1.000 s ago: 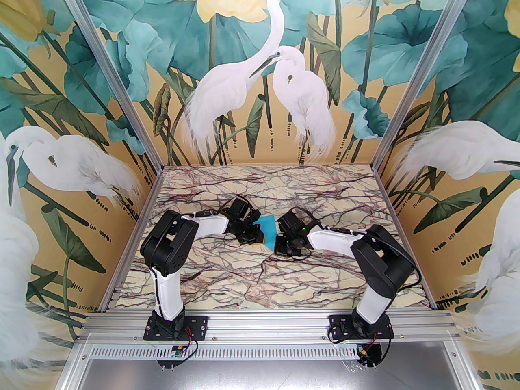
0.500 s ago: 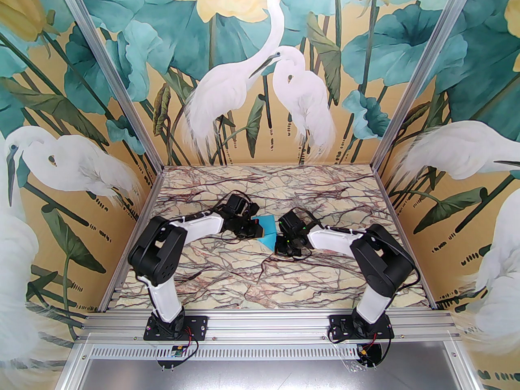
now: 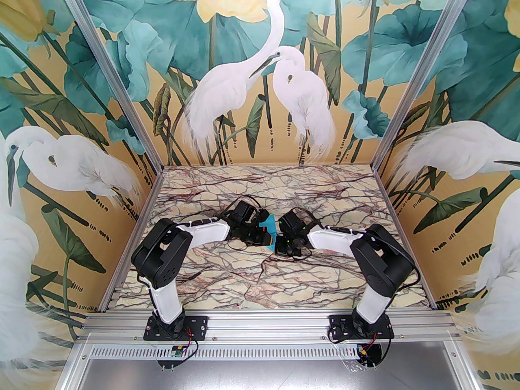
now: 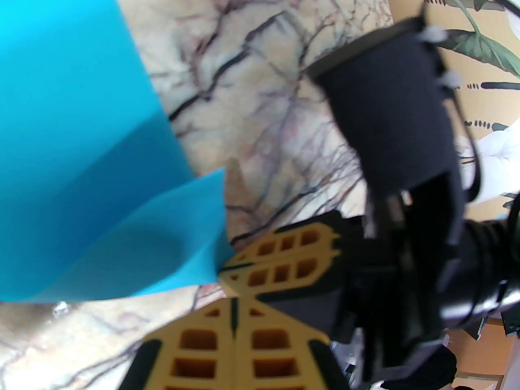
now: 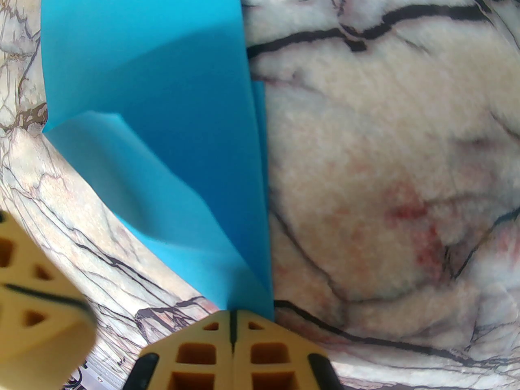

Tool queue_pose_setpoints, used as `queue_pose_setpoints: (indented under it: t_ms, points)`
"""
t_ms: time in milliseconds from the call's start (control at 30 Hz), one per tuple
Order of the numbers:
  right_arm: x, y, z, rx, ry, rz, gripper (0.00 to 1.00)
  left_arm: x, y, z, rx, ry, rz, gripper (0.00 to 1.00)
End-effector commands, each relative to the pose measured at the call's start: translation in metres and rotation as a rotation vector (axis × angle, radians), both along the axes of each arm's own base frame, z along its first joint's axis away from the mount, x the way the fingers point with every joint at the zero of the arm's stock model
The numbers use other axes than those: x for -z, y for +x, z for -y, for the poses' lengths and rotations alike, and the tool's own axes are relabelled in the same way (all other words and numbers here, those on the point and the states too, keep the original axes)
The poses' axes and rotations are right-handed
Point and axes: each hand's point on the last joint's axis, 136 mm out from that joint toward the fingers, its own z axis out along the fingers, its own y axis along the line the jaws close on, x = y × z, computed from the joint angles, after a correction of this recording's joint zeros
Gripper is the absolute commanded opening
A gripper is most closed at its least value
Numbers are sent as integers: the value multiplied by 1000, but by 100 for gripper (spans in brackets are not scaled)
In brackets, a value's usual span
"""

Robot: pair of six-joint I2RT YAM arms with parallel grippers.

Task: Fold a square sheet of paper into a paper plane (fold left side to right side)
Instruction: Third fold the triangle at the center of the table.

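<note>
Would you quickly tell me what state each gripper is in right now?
Left gripper: closed, nothing seen between its fingers.
Right gripper: closed, tips at a corner of the blue paper sheet; pinched or pressed, cannot tell.

The top external camera sits high above and behind the two arm bases, facing forward and down over the marble-patterned worktop [image 3: 211, 274] to the painted back wall [image 3: 260, 96]. It stands well back and takes in both arms whole. The left wrist camera rides just behind the left gripper [image 4: 233, 305], very near the worktop, looking along its fingers toward the right arm. The right wrist camera looks likewise past the right gripper [image 5: 232, 317], close and steeply down. All three share the turquoise square sheet of paper [image 5: 154, 96] and the marble around it.
</note>
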Motion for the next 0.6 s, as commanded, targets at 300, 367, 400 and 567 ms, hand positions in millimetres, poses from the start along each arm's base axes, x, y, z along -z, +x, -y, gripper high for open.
queue_pose_setpoints:
  t_ms: [300,367,400,567]
  points:
    - [28,-24,20,-14,-104,-112,0,17,3,5,26,-28,37,0]
    - [29,-24,20,-17,-106,-114,0,20,3,4,27,-21,39,0]
    - [29,-24,20,-17,-106,-115,0,21,4,4,27,-18,42,0]
    - [29,-23,20,-19,-107,-116,0,27,6,3,21,-10,58,0]
